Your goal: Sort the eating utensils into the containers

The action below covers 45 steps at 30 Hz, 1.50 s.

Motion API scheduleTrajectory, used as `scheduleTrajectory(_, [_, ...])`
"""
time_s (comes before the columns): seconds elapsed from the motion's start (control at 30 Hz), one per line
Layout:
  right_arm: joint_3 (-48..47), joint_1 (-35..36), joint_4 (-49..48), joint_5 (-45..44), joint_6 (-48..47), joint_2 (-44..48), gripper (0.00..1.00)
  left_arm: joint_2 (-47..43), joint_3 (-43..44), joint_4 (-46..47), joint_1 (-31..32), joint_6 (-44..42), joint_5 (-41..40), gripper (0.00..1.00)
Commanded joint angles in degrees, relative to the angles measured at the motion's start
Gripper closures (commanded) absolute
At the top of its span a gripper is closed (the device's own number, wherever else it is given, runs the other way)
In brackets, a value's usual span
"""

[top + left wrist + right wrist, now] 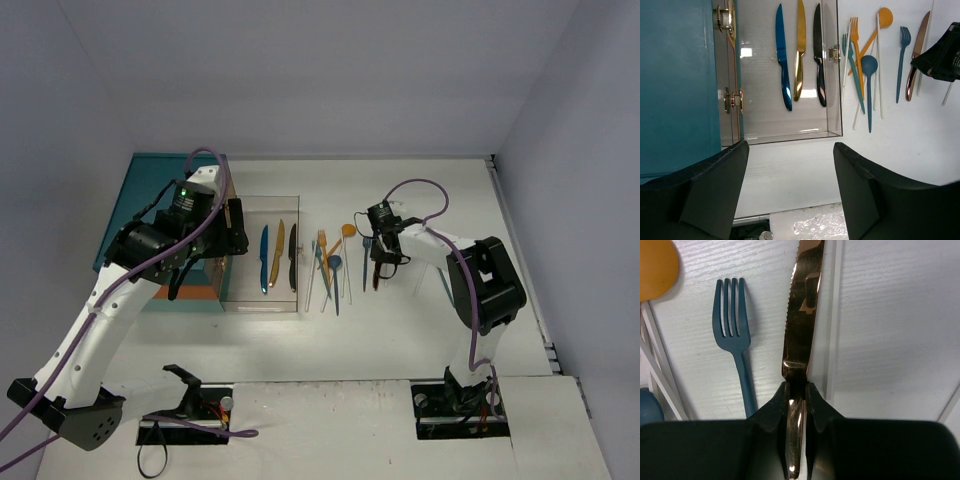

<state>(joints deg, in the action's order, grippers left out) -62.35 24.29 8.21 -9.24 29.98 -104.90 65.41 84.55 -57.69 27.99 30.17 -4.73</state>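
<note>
The teal chest (150, 215) stands at the left, and its clear drawer (262, 300) is pulled out. In the drawer lie a blue knife (784, 65), a gold knife (799, 55) and a black knife (819, 60). My left gripper (790, 147) is open and empty, above the drawer's near end (236, 238). My right gripper (797, 390) is shut on the handle of a copper-brown knife (802, 315), low over the table (378, 268). Beside the knife are a blue fork (735, 325) and a pale chopstick (832, 315).
Between drawer and right gripper lie an orange fork (856, 45), orange spoon (883, 17), teal fork (852, 70), blue spoon (869, 65) and pale chopsticks (879, 65). The chest's front has gold handles (732, 99). White walls close the table's back and right.
</note>
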Motion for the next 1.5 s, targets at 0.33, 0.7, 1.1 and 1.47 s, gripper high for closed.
scheduleTrajectory(0.33, [-9.0,1.5,3.6,2.0,-3.2,11.0,1.00,-0.6,2.1,1.4,-0.5,-0.2,-0.8,0.35])
scheduleTrajectory(0.7, [-28.1,18.1,3.3,5.1,4.5,3.6,1.00,0.0,3.6,1.3,-0.5,-1.0,-2.0,0.35])
scheduleTrajectory(1.1, [-42.7,28.8,-1.4,5.5,11.6,-17.7,1.00,-4.0,0.4,0.4,-0.6,0.6,-2.5,0.35])
scheduleTrajectory(1.47, [-43.4,31.5,-5.0,4.3,15.2,-24.9,0.89,-5.6,-2.2,0.2,-0.6,1.3,-1.8,0.35])
